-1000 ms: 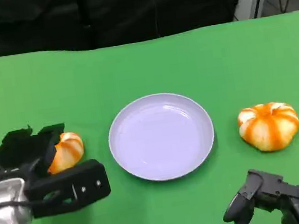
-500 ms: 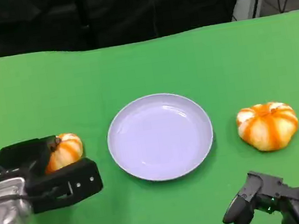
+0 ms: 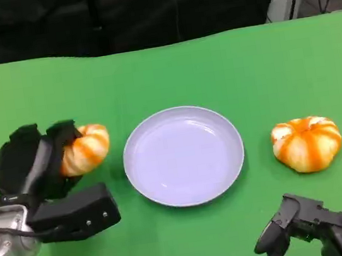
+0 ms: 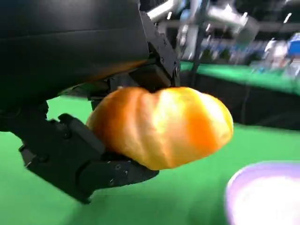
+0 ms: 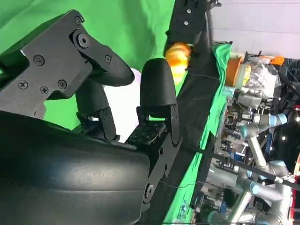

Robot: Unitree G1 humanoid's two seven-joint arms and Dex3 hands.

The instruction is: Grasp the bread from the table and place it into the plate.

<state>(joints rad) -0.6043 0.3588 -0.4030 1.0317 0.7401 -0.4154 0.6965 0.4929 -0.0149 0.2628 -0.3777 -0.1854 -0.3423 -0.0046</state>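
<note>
A bread roll (image 3: 86, 149) is being held tight in the left hand (image 3: 39, 162), off the green bench (image 3: 169, 71). The plate (image 3: 184, 155) is just beside that hand. The roll should be carried over the middle, then let go low. The right hand (image 3: 312, 226) is resting, fingers apart, holding nothing.
</note>
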